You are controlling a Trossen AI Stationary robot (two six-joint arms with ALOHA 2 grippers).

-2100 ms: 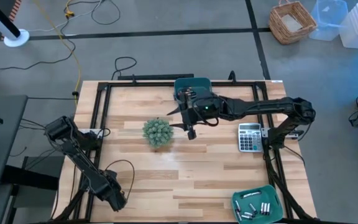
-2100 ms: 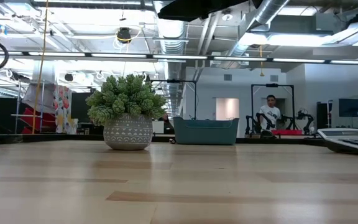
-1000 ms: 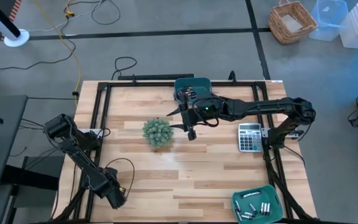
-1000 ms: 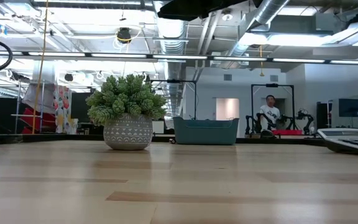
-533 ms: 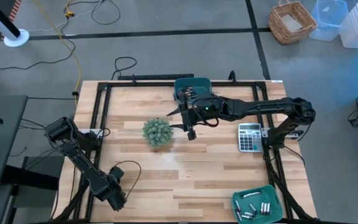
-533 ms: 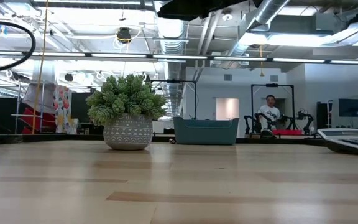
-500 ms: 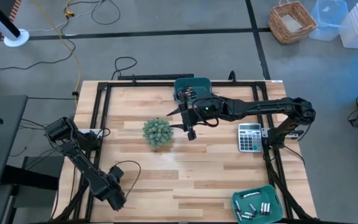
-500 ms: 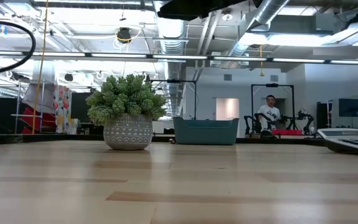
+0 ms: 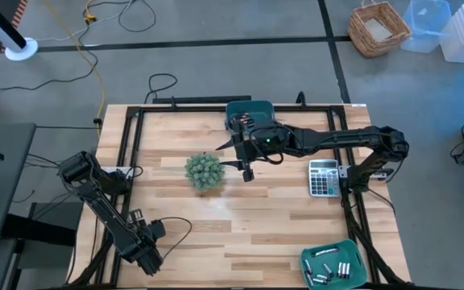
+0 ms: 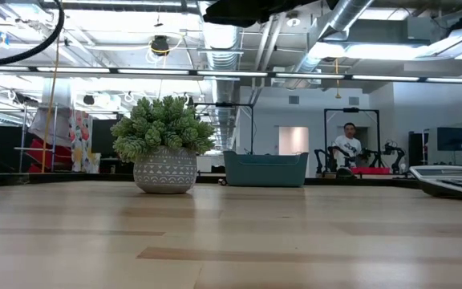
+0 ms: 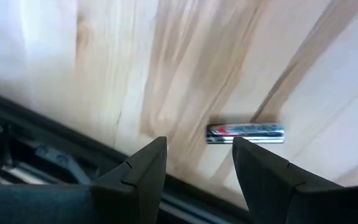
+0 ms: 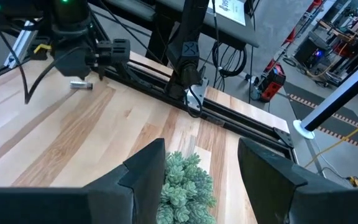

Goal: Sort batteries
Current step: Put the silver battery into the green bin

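One silvery battery [image 11: 245,132] lies on its side on the wood near the table's left rail, just past my left gripper's [image 11: 197,158] open fingers, which hover above it without touching. The right wrist view shows that same battery [image 12: 81,84] beside the left gripper [image 12: 107,51]. From above, the left gripper [image 9: 146,242] is at the table's near left corner. Several batteries [image 9: 333,268] lie in the near right teal bin [image 9: 308,259]. My right gripper [image 9: 246,171] hangs open and empty over the table's middle, beside the plant [image 9: 205,171].
A second teal bin [image 9: 248,113] stands at the far edge, also seen across the table [image 10: 265,168]. A grey calculator [image 9: 323,177] lies at the right. The potted plant [image 10: 164,144] stands mid-table. Black frame rails [image 9: 123,153] border the table. A person [image 10: 347,144] stands far behind.
My left arm's wrist has turned and crept a little toward the table's far edge, and its cable loop has swung out toward the right. The right arm has kept still.
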